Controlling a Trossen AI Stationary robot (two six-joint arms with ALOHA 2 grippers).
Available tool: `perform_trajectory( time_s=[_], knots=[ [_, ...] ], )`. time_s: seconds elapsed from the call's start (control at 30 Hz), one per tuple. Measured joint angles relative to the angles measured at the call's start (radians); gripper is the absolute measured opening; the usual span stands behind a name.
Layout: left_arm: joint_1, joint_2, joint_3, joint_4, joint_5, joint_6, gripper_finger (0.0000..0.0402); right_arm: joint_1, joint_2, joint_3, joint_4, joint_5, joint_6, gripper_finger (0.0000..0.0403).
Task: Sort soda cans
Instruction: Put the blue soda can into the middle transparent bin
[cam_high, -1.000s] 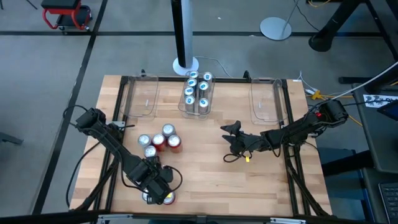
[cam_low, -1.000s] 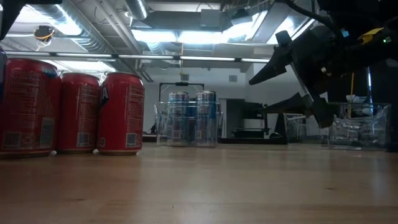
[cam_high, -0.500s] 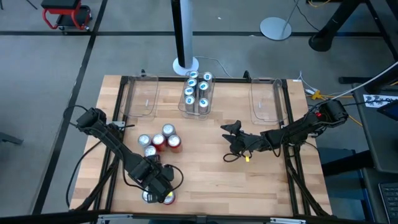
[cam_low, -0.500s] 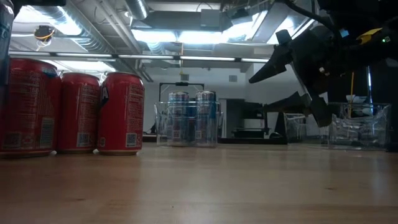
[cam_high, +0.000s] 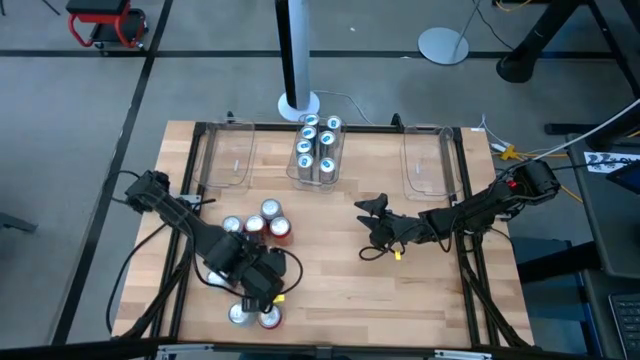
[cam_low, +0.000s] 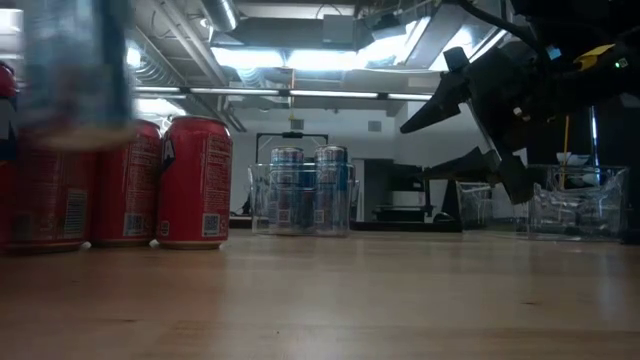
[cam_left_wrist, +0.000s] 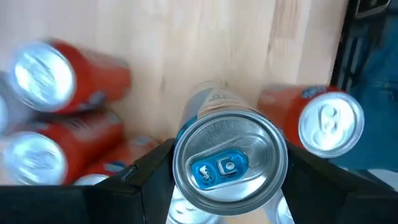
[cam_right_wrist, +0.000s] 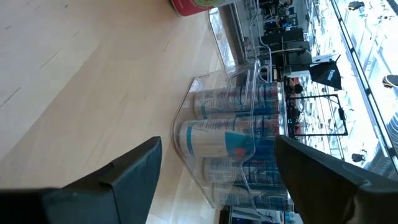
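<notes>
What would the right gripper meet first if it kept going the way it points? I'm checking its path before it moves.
Likely the middle clear bin holding blue-and-white cans. The open right gripper hangs above bare table, and its wrist view faces that bin; depth is unclear.

The table (cam_high: 330, 230) is showing pale wood grain inside a black frame. Some of the cans (cam_low: 195, 180) clustered near the left arm are wearing red bodies with small white print and silver tops. The can (cam_left_wrist: 229, 163) in the left gripper (cam_high: 258, 283) is showing a silver top with a blue tab and a blue-and-white side. The cans (cam_high: 318, 148) in the clear middle bin (cam_high: 296, 172) are showing blue, white and a spot of red. Both arms are looking black; the right gripper (cam_high: 372, 229) is carrying a yellow mark.
</notes>
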Motion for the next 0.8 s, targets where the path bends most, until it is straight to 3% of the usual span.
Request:
perform_trajectory(
  time_s=[0.47, 0.67, 0.8],
  knots=[
    [0.143, 0.0, 0.204, -0.094, -0.222, 0.261, 0.0234, 0.0, 0.0, 0.0, 0.0, 0.0, 0.0, 0.031],
    [0.272, 0.0, 0.228, -0.09, -0.363, 0.405, 0.0233, 0.0, 0.0, 0.0, 0.0, 0.0, 0.0, 0.031],
    [0.395, 0.0, 0.228, -0.084, -0.387, 0.473, 0.0233, 0.0, 0.0, 0.0, -0.001, 0.0, 0.0, 0.031]
  ],
)
